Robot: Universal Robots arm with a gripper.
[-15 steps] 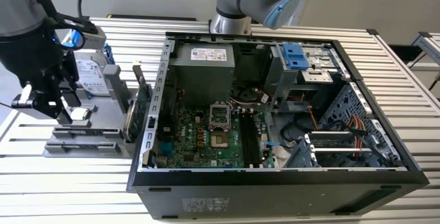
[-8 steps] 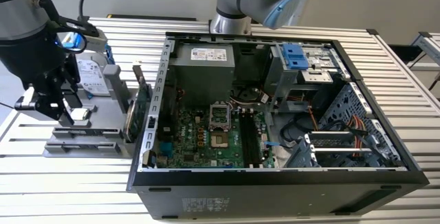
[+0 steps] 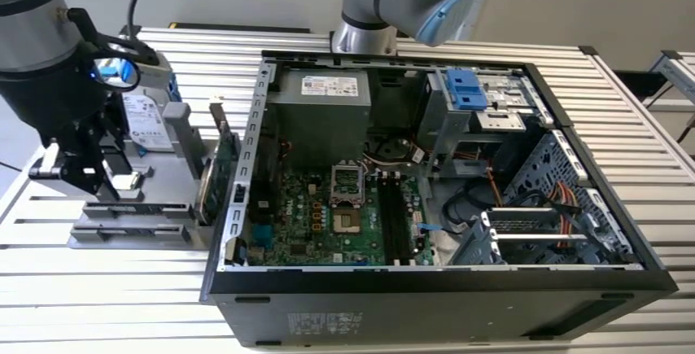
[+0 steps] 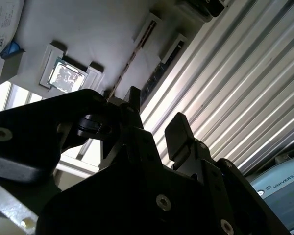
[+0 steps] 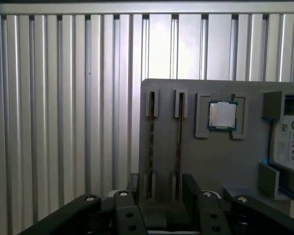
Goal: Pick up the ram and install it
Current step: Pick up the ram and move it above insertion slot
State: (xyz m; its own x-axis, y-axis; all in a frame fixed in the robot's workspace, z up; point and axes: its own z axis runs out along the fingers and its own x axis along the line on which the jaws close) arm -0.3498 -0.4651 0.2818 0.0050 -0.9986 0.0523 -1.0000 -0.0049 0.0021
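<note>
While above thin, edge-on ram [image 5: 179,132], matte black gripper [image 5: 161,188], jaws apart.

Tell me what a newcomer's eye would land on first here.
The open computer case dominates the exterior view, its green motherboard laid bare. In the first wrist view, the open gripper hangs over a grey parts holder carrying two ram sticks on edge in slots, a processor chip beside them and a hard drive with blue clips.
</note>
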